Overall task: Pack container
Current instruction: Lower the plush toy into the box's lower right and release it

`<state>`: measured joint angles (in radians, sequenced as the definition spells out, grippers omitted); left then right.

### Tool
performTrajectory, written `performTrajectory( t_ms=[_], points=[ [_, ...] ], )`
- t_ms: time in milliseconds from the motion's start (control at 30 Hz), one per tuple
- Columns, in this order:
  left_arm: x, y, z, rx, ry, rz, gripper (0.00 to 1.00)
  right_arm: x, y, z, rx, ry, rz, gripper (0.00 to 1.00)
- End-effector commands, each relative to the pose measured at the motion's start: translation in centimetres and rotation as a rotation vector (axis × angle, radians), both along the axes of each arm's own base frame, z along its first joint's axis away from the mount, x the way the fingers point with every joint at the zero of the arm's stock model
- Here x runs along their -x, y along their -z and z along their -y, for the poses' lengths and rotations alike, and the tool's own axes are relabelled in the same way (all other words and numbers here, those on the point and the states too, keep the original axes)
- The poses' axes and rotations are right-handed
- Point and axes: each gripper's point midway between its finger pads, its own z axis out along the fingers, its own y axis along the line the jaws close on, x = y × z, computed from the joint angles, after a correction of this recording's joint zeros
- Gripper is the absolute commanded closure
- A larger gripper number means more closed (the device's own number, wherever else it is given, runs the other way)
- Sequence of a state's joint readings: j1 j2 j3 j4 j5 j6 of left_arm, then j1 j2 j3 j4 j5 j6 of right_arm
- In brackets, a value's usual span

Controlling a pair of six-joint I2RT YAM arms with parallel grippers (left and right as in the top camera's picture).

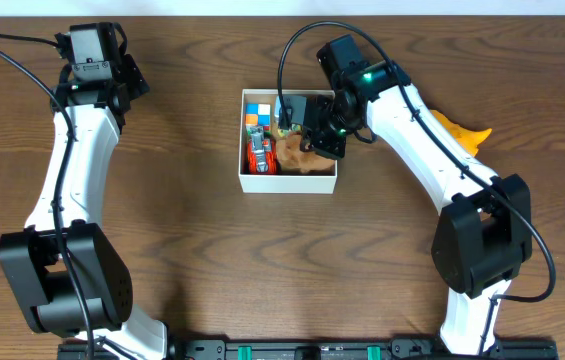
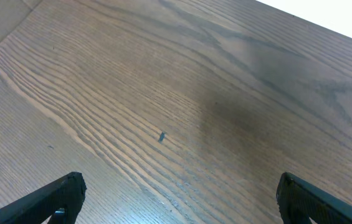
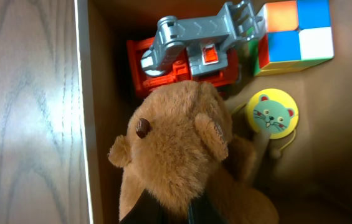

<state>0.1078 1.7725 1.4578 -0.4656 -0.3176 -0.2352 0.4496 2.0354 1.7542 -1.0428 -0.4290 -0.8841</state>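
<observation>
The container [image 1: 287,184], a low white box with a brown cardboard inside, sits at mid-table; its near wall shows in the right wrist view [image 3: 83,93]. My right gripper [image 1: 320,136] reaches into it and is shut on a brown teddy bear [image 3: 176,155], also in the overhead view [image 1: 292,152]. The black fingers [image 3: 182,211] pinch the bear's body. Inside the box also lie a red and grey toy vehicle [image 3: 188,56], a colour cube [image 3: 294,34] and a yellow disc with a cat face [image 3: 271,113]. My left gripper [image 1: 97,60] is open and empty over bare wood [image 2: 179,199] at the far left.
An orange and yellow toy [image 1: 462,133] lies on the table right of the container, partly behind my right arm. The table is dark wood grain.
</observation>
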Motion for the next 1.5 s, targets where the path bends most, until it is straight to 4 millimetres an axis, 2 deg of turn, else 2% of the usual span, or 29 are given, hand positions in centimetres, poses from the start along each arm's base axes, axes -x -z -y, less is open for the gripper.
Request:
performTrajectory(
  t_ms=[0,633,700,733,800,867,1033,1233,1367,1467],
  points=[
    [-0.1,-0.9,-0.3,-0.011,-0.006,0.016,0.02,0.0,0.7,0.0,0.017,-0.014,-0.013,0.99],
    [-0.1,-0.9,-0.3,-0.011,-0.006,0.016,0.02,0.9,2.2,0.4,0.049,-0.015,-0.079,0.98],
    [-0.1,-0.9,-0.3,-0.011,-0.006,0.016,0.02,0.9,2.2,0.4,0.048,-0.015,-0.078,0.84],
    [-0.1,-0.9,-0.3,-0.011,-0.006,0.016,0.02,0.9,2.2,0.4,0.048,-0.015,-0.078,0.73],
    [-0.1,-0.9,-0.3,-0.011,-0.006,0.016,0.02,0.9,2.2,0.4,0.048,-0.015,-0.078,0.56],
    [-0.1,-0.9,-0.3,-0.011,-0.006,0.016,0.02,0.8,2.2,0.3,0.047,-0.015,-0.076,0.44],
    [-0.1,-0.9,-0.3,-0.011,-0.006,0.016,0.02,0.3,2.1,0.1,0.037,-0.015,-0.056,0.37],
    [-0.1,-0.9,-0.3,-0.011,-0.006,0.016,0.02,-1.7,1.4,-0.9,-0.007,0.021,0.017,0.34],
    [-0.1,-0.9,-0.3,-0.011,-0.006,0.016,0.02,-3.5,-0.4,-1.4,-0.030,0.061,0.084,0.34],
    [-0.1,-0.9,-0.3,-0.011,-0.006,0.016,0.02,-6.4,-2.3,0.0,0.047,0.164,0.191,0.34]
  ],
)
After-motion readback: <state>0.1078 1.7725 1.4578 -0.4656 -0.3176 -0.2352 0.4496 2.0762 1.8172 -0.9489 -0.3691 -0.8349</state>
